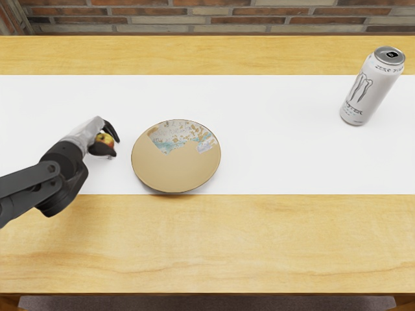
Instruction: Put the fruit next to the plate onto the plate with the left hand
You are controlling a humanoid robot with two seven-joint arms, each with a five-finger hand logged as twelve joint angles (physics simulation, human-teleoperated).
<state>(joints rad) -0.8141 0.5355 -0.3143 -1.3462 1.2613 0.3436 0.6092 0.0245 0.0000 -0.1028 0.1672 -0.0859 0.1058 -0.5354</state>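
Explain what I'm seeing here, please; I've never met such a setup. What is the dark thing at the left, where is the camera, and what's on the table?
This is a simulator's render from the robot's head, looking down at a slant on a wooden table. The dark left arm comes in from the left edge and ends in a five-finger left hand. The hand is curled around a small yellow-red fruit, just left of a round plate with nothing on it. The plate rests on a white strip across the table. A white drink can stands at the far right. I cannot tell whether the fruit is lifted. The other arm is out of view.
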